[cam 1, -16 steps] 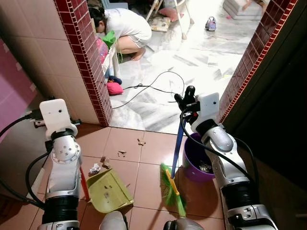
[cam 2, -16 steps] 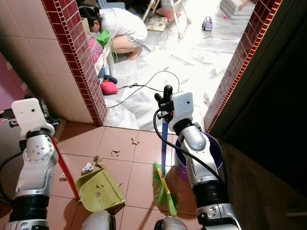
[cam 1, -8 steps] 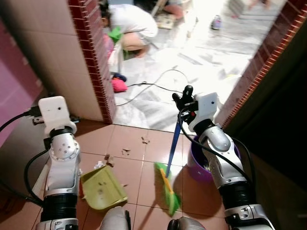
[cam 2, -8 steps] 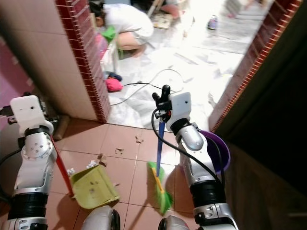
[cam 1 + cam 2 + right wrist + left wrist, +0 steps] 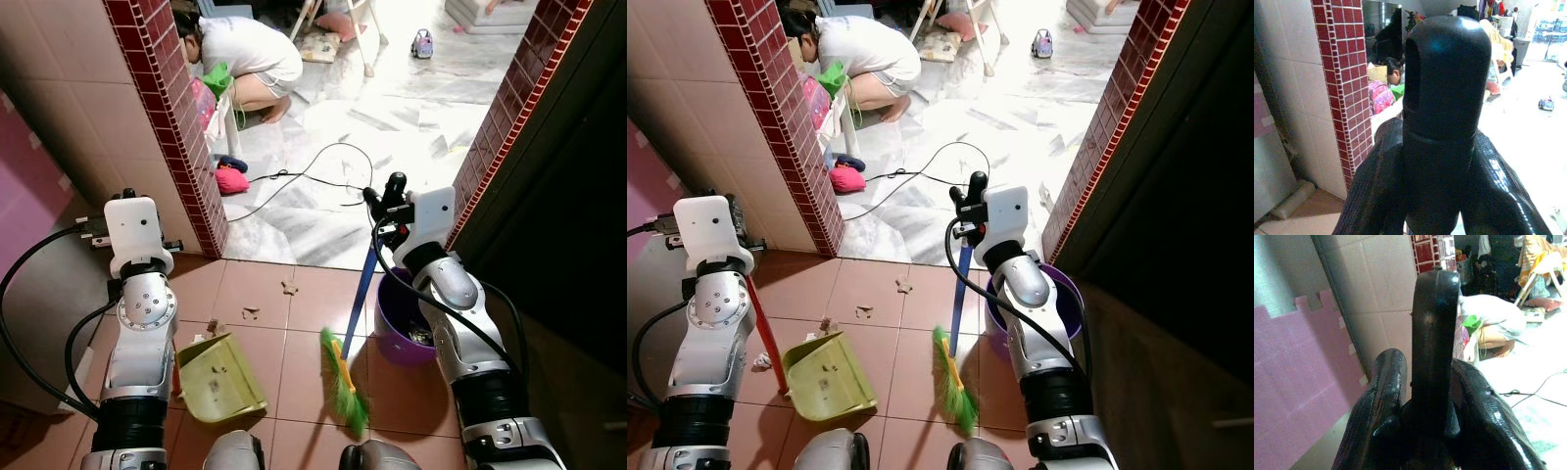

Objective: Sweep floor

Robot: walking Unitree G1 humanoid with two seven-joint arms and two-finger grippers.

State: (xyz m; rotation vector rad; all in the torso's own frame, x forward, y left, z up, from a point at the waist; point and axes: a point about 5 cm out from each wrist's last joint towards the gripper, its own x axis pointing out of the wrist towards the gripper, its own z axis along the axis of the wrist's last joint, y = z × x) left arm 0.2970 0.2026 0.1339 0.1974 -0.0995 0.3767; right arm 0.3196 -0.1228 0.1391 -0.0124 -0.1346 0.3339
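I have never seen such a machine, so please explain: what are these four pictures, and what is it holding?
It is a humanoid robot seen by its own cameras. Two head pictures look down at its silver arms; two wrist pictures look along each gripper's black fingers. The right gripper grips the blue-handled broom with green bristles. The left gripper grips the red-handled yellow-green plastic dustpan. On the brown tiled floor lie small scraps of litter, and a purple plastic bucket stands by the broom. A crouching person is beyond.
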